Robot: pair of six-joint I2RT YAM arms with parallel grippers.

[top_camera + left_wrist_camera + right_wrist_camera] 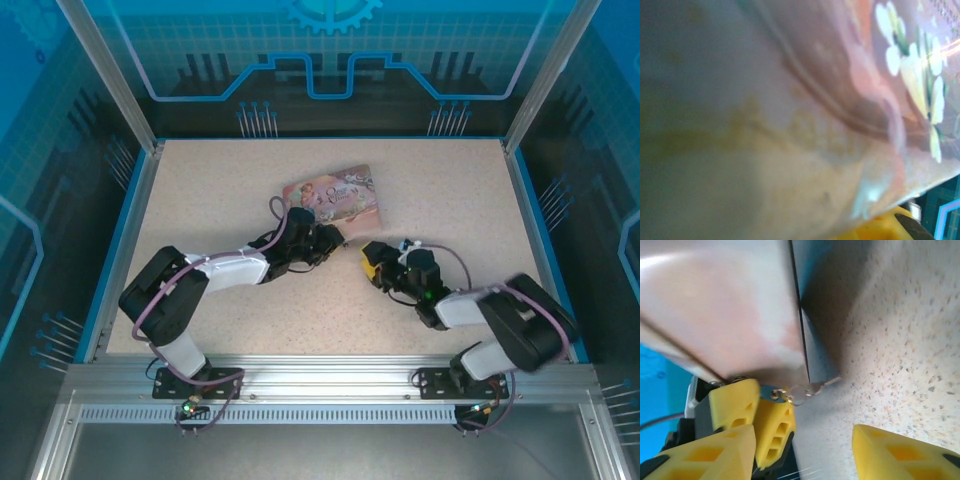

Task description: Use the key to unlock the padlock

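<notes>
In the right wrist view, two yellow fingers of my left gripper are pinched on the small blue padlock. A little ring and the thin metal key stick out from the padlock's end, the key pointing right well above the table. My right gripper stands open just short of the key, nothing between its fingers. From above, the left gripper sits at the pink tin's near edge and the right gripper faces it from the right, a small gap apart.
The flat pink illustrated tin lies just behind both grippers, and its side looms close in the right wrist view and blurred in the left wrist view. The speckled table is bounded by a blue-edged frame.
</notes>
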